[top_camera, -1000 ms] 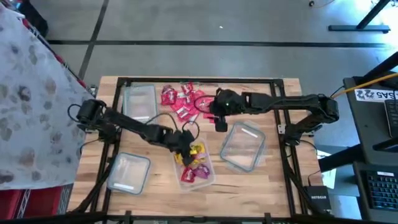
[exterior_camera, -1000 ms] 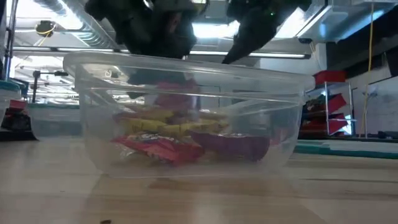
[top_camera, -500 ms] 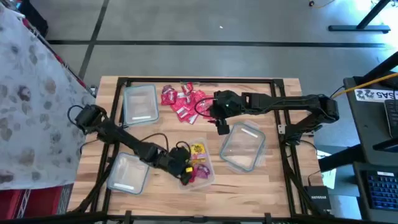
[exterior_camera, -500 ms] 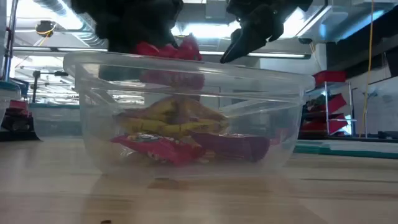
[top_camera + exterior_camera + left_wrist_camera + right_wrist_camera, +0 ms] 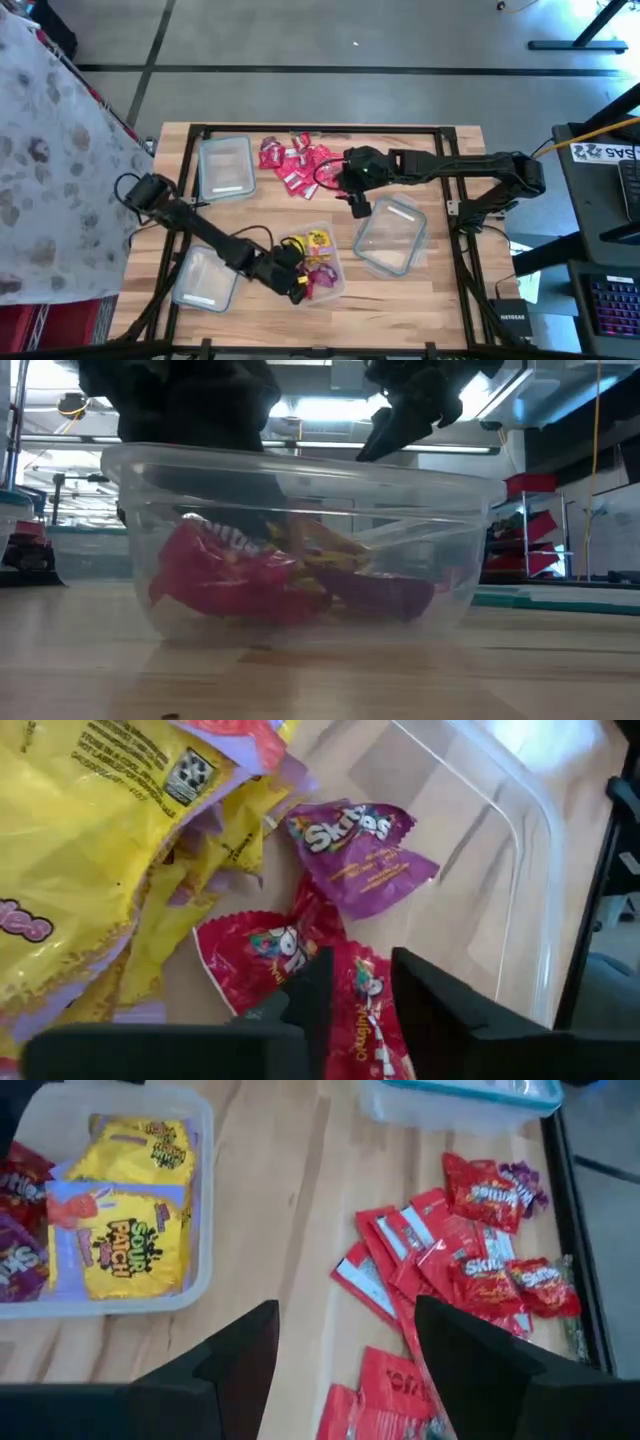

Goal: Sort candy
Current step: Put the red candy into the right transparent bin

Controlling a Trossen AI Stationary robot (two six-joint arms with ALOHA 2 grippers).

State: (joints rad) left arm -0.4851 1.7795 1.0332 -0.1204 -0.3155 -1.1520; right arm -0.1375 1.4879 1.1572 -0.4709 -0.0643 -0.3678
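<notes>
One red Skittles packet (image 5: 350,1010) is now sitting pinched between the narrowed left gripper (image 5: 355,995) fingers inside the mixed tub (image 5: 335,285), having dipped from above; extraction looks next. The right gripper (image 5: 345,1345) is hovering wide open beside the loose red pile (image 5: 295,160).

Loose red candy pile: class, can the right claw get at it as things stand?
Probably yes. The right claw is open, holds nothing and hangs beside the loose red candy pile, with only bare table between.
</notes>
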